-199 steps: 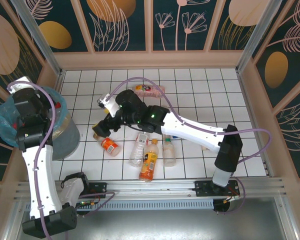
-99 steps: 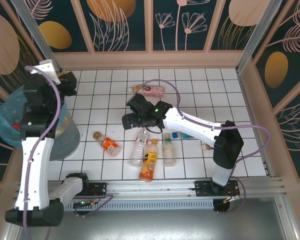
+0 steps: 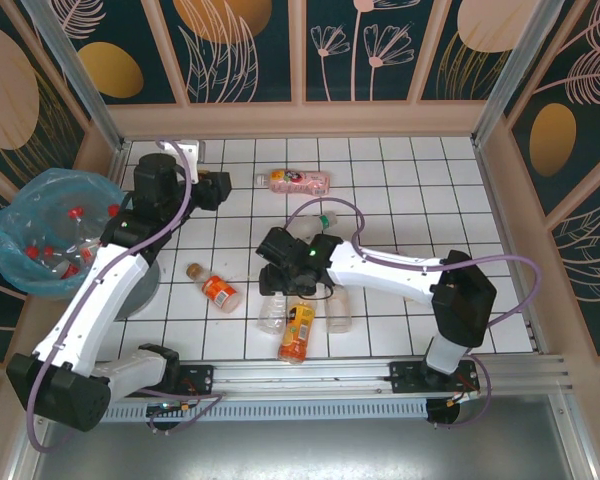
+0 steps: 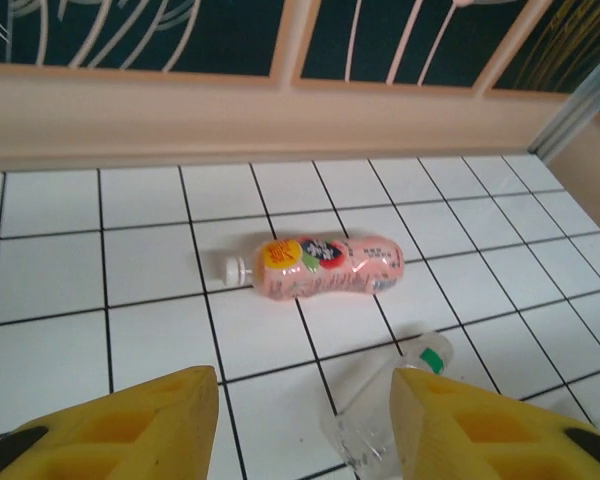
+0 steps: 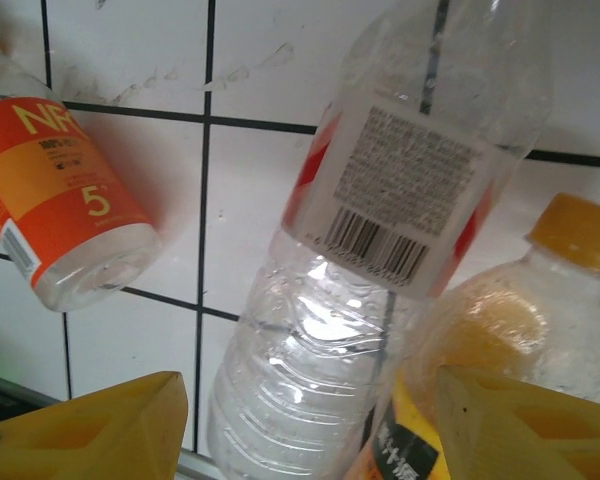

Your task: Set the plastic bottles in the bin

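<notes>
1. The left gripper (image 4: pixel 305 425) hovers above the tiles, jaws half open and nothing between them: a released claw, lined up to reach.
2. Straight ahead of it lies the pink-labelled bottle (image 4: pixel 320 267), flat on its side. Closer in, just off one finger, lies a clear bottle with a green tag (image 4: pixel 385 400).
3. The right gripper (image 5: pixel 300 430) is down low, jaws apart and straddling a clear barcode-labelled bottle (image 5: pixel 380 250). The fingers flank its width, the sensible way to take a lying bottle, but neither visibly touches it, so it has no grip yet.
4. It's crowded there! A yellow-capped bottle (image 5: pixel 540 300) crowds one finger and an orange-labelled bottle (image 5: pixel 70 210) lies beyond the other, so it could pinch two.
5. The bin (image 3: pixel 10 215) sits well behind the left claw, already holding red-capped bottles.
</notes>
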Controlling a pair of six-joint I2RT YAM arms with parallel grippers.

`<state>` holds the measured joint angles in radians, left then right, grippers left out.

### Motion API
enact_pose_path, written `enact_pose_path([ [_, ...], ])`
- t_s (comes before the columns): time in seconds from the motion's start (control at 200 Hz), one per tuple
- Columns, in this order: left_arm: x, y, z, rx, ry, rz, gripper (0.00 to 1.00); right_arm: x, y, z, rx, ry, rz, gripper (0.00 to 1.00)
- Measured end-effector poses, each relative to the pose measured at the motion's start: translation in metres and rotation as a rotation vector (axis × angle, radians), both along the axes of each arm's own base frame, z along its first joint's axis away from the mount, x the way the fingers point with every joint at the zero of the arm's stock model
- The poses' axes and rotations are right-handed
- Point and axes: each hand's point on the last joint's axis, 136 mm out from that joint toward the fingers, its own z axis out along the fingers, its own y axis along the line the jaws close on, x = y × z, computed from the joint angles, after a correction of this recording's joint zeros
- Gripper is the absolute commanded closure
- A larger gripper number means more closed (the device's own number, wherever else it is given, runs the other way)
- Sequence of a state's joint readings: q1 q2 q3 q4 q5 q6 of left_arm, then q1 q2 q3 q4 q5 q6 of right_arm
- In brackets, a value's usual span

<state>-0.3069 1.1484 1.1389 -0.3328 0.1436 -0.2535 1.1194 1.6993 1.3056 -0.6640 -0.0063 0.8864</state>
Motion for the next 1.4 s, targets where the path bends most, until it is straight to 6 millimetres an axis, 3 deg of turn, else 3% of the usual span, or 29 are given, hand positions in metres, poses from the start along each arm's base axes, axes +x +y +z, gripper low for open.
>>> enact_pose_path([
  [0.28,-0.006,-0.003,-0.023,0.029,0.021,-0.039,0.40,-0.005,0.009,-0.019,0.018,0.074,-0.047,0.24],
  [0.4,-0.009,-0.003,-0.021,0.038,0.004,-0.052,0.38,-0.006,0.009,-0.033,-0.008,0.100,-0.066,0.18],
  [0.565,-0.012,-0.001,-0.017,0.059,-0.038,-0.061,0.36,-0.002,0.020,-0.032,-0.003,0.102,-0.067,0.14],
  [0.741,-0.012,0.004,-0.029,0.089,-0.025,-0.044,0.34,0.002,0.036,-0.037,-0.006,0.099,-0.049,0.12],
  [0.831,-0.012,0.006,-0.032,0.100,-0.022,-0.037,0.34,0.002,0.039,-0.051,-0.039,0.111,-0.042,0.10],
  [0.966,-0.011,0.008,-0.033,0.111,-0.027,-0.025,0.33,0.005,0.049,-0.055,-0.037,0.116,-0.035,0.09],
  [1.236,-0.010,0.011,-0.032,0.117,-0.037,-0.008,0.33,0.005,0.048,-0.075,-0.088,0.133,-0.019,0.09],
  [1.401,-0.011,0.012,-0.038,0.121,-0.032,-0.004,0.33,0.008,0.045,-0.084,-0.113,0.135,-0.011,0.17],
])
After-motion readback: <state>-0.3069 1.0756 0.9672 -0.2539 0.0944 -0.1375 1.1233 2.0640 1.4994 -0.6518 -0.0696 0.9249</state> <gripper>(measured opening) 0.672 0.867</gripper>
